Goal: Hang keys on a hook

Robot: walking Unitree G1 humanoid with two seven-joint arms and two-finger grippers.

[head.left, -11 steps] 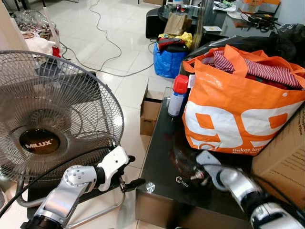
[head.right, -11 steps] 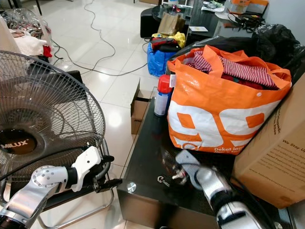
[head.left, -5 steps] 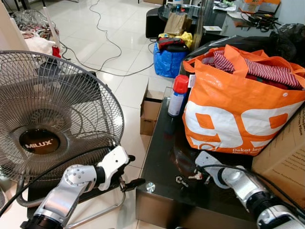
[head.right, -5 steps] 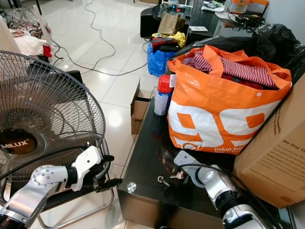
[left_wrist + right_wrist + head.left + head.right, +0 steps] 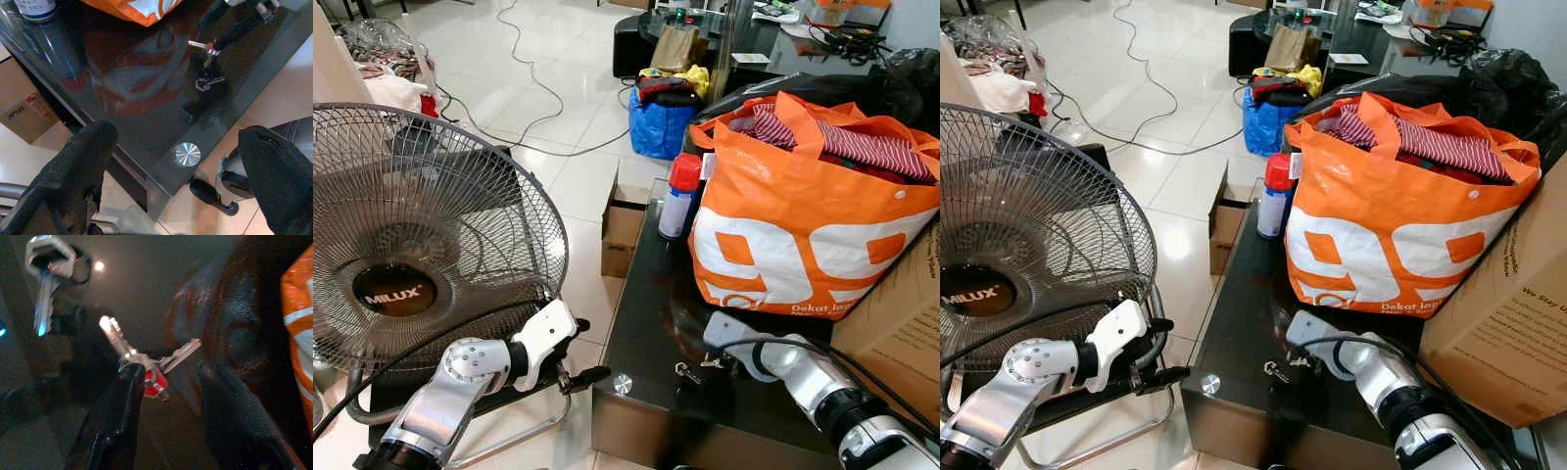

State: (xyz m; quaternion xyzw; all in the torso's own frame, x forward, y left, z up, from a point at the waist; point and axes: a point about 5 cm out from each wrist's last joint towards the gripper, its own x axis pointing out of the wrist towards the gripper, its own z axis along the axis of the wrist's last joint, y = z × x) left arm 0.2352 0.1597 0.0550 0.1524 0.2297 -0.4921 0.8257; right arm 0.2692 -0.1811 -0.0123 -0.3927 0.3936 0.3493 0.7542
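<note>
1. Dominating the floor on the robot's left, the Milux pedestal fan (image 5: pixel 421 245) stands just off the black glass table (image 5: pixel 646 294), apart from it and out of the task.
2. Sitting on the far right part of the table, the orange shopping bag (image 5: pixel 813 225) stuffed with striped clothes leans against a cardboard box (image 5: pixel 891 323) at the right edge; together they leave only the near left strip of glass free, which is probably why the keys lie there.
3. Standing at the table's far left edge, beside the bag, is a red-capped spray can (image 5: pixel 680 196); a small carton (image 5: pixel 625 220) rests on the floor below that edge.
4. Reaching low over the table's near edge, the right gripper (image 5: pixel 1301 360) has its two black fingers spread a moderate way apart. One finger (image 5: pixel 117 401) hovers above the red-tagged part of the bunch, but the fingers do not grip anything.
5. Hanging off the table's near left corner, beside the fan's base, the left gripper (image 5: pixel 576 377) has its fingers (image 5: pixel 73 171) wide apart and empty; its wrist camera looks across the corner toward the keys.
6. Lying flat on the glass near the near edge, the keys (image 5: pixel 1278 369) fan out between and just ahead of the right fingertips, with one key and its ring (image 5: pixel 46 264) trailing beyond them. No hook can be seen, so I judge the pickup is not yet done.
</note>
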